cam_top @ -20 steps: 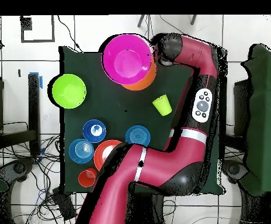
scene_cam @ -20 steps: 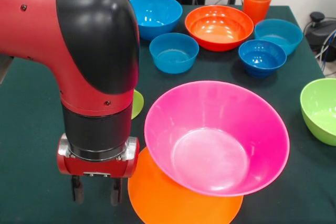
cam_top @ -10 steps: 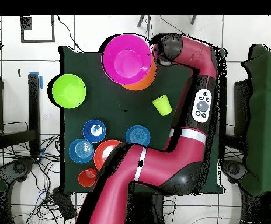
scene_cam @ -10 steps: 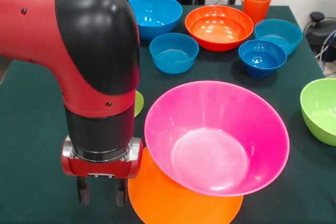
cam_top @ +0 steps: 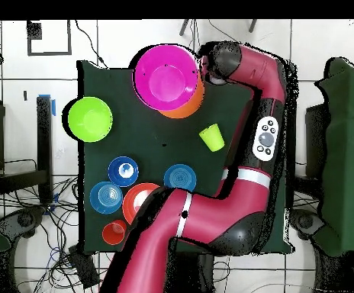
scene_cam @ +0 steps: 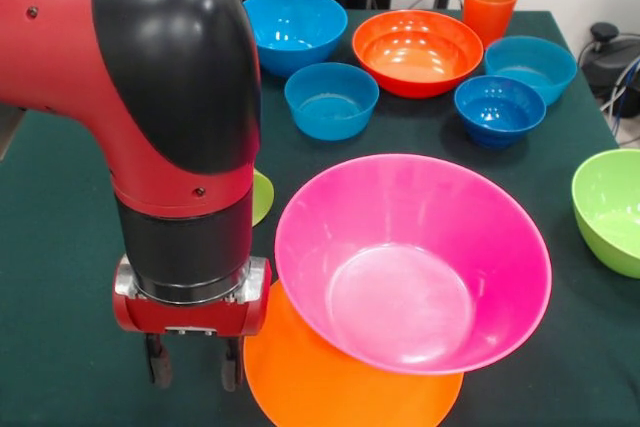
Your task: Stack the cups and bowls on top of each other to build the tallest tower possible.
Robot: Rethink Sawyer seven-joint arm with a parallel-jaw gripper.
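Observation:
A big pink bowl [scene_cam: 412,262] sits upright on an upside-down light-orange bowl [scene_cam: 340,387]; together they form the tower [cam_top: 167,78]. My gripper [scene_cam: 193,364] hangs just left of the orange bowl's rim. It is open, with nothing between its fingers [scene_cam: 157,362]. Behind my wrist a lime-green cup [scene_cam: 261,197] peeks out; the overhead view shows this green cup [cam_top: 211,137] lying apart from the tower. At the far side stand several blue bowls [scene_cam: 331,99], a red-orange bowl [scene_cam: 417,50] and an orange cup [scene_cam: 489,7]. A lime-green bowl [scene_cam: 610,209] rests at the right edge.
Dark green cloth covers the table [scene_cam: 60,247]. My arm [cam_top: 210,221] stretches across the table's right side in the overhead view and hides part of the bowl group. A black device with cables [scene_cam: 612,57] sits beyond the table's far right corner.
My gripper has risen slightly beside the orange bowl's rim and the wrist has shifted a touch to the left. No bowl or cup has moved.

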